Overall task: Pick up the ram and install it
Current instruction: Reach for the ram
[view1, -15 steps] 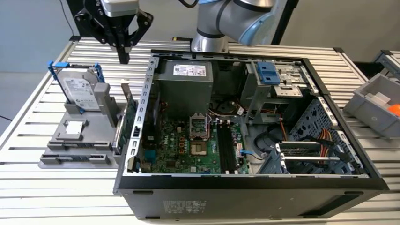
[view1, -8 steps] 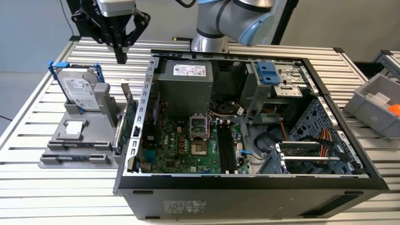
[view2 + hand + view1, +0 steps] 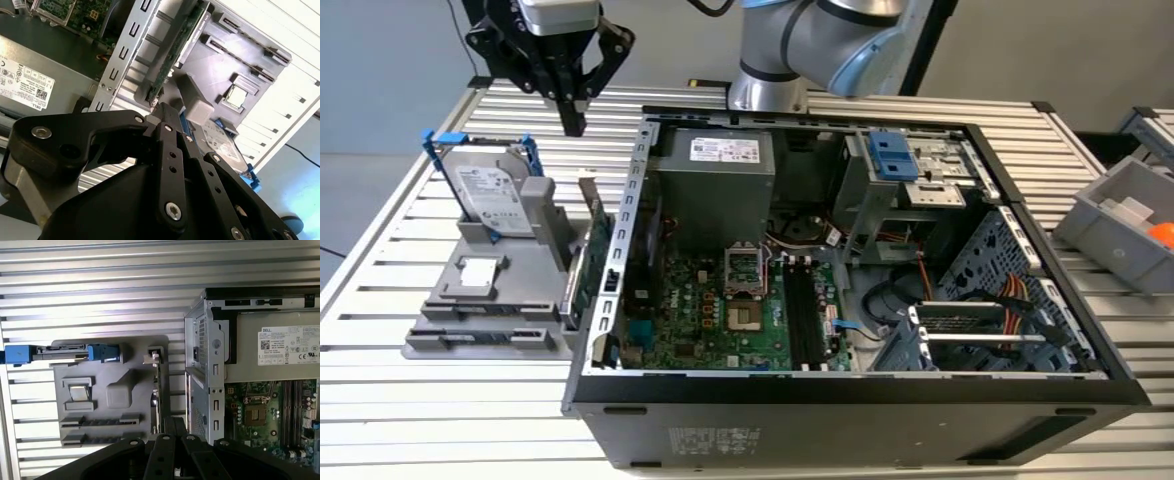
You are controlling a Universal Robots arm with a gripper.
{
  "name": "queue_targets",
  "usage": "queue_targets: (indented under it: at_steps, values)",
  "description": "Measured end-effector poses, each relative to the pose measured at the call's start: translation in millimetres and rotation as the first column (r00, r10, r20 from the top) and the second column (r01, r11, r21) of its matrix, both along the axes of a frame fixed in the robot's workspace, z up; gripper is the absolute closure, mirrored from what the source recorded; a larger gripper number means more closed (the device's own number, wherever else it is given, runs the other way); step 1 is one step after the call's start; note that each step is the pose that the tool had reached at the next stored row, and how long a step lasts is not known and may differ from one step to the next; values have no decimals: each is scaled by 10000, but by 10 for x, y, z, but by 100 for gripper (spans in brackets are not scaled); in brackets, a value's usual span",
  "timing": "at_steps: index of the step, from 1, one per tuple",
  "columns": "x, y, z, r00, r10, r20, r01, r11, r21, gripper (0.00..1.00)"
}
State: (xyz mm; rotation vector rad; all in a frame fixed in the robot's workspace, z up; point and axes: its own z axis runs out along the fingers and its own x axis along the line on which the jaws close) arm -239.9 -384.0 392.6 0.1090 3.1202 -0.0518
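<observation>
Hovering: claw (image 3: 574,118) — drawn together, nothing gripped — above the table (image 3: 387,235) by the hard drive (image 3: 487,185).
Done: nothing judged completed.
Left: ram to be picked up, then seated in computer case (image 3: 854,425).

An open case (image 3: 854,395) is laid on a slatted table (image 3: 454,400), its motherboard (image 3: 707,310) and power supply (image 3: 714,185) exposed. Just beside it, on the exterior view's left, 1 hard drive (image 3: 491,190) and 1 green card (image 3: 596,268) are stood upright in a grey holder (image 3: 487,320).
</observation>
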Motion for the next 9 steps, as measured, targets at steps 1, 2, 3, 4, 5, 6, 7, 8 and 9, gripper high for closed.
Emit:
queue_targets:
  at_steps: [1,2,3,4,5,6,7,8,9]
  values:
    - [-6,0,0,10000,0,-1,0,10000,0,100]
    - [-12,0,0,10000,0,-1,0,10000,0,100]
    - [-18,0,0,10000,0,-1,0,10000,0,100]
    - [-24,0,0,10000,0,-1,0,10000,0,100]
    - [-30,0,0,10000,0,-1,0,10000,0,100]
    - [-37,0,0,10000,0,-1,0,10000,0,100]
    - [-43,0,0,10000,0,-1,0,10000,0,100]
    - [-50,0,0,10000,0,-2,0,10000,-1,100]
    - [-56,0,0,10000,1,-1,-1,10000,0,100]
